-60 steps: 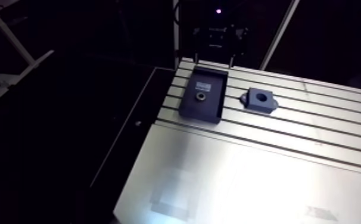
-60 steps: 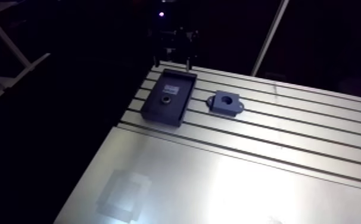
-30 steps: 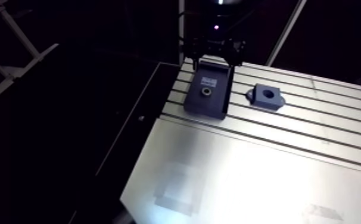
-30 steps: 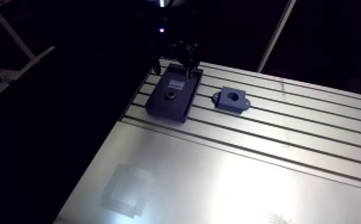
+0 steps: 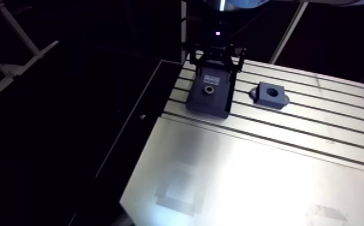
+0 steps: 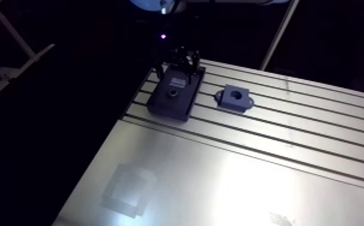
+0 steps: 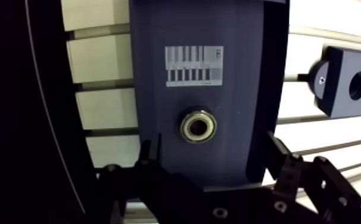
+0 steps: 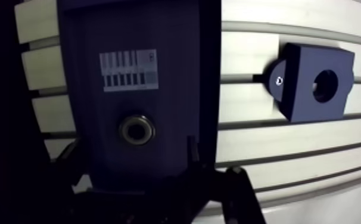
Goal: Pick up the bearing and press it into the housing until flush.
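Along the upper middle of the arm view, at the far corner of the slotted aluminium table, sits the dark blue tray. The gripper hangs right over it! To the tray's right, apart from it on the bare table, is the dark blue housing, bore facing up.

Down in the wrist view, the fingers are spread wide and empty. One is inside the tray by its wall, the other at the opposite side. Ahead of them is a barcode label, and there's the bearing, lying flat on the tray floor, between the fingers and just ahead of them, untouched.

The danger, as I read it: with that wide spread, a finger could catch a tray wall on the descent and shove the loose tray. The low bearing could also tip or squirt out if gripped off-centre.
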Motion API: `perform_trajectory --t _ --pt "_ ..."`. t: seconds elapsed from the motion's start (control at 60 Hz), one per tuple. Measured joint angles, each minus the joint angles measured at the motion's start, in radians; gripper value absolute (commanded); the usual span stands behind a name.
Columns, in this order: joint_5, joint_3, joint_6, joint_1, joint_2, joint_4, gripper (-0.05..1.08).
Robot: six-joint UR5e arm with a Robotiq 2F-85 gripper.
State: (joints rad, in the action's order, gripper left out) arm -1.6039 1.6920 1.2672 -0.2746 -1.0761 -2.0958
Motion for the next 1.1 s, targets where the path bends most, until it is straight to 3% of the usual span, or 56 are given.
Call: perform_trajectory --t 1.1 --pt "0.009 0.005 0.002 0.0 0.045 -0.019 0.39"
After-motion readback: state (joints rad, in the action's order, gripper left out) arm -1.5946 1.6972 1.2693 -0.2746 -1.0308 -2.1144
